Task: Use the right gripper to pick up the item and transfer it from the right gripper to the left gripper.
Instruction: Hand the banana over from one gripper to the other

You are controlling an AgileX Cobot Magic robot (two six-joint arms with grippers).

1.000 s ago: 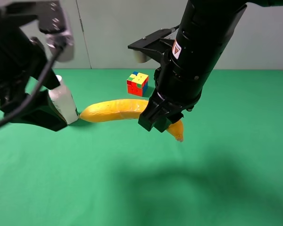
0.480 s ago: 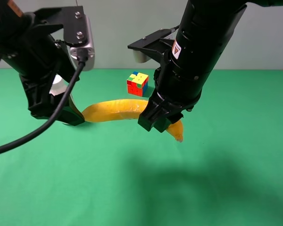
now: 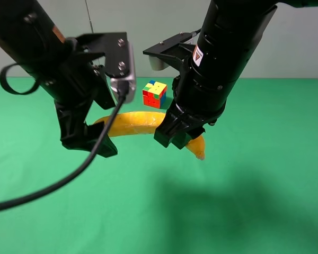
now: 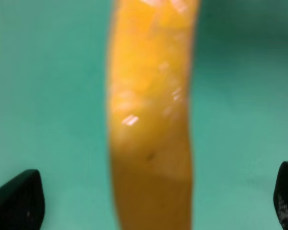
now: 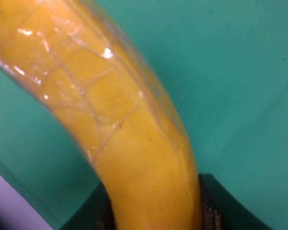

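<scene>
The yellow banana hangs level above the green table, held near its right end by my right gripper, which is shut on it. In the right wrist view the banana runs down into the dark fingers. My left gripper is at the banana's left end. In the left wrist view the banana lies between the fingertips, which stand wide apart and do not touch it. The very left tip of the banana is hidden behind the left arm.
A multicoloured puzzle cube sits on the green table just behind the banana. The white bottle is hidden behind the left arm. A pale wall stands behind the table's far edge.
My left arm has swung right and down, from beside the bottle to the banana's left end, now covering the bottle. The right arm and banana have barely moved.
</scene>
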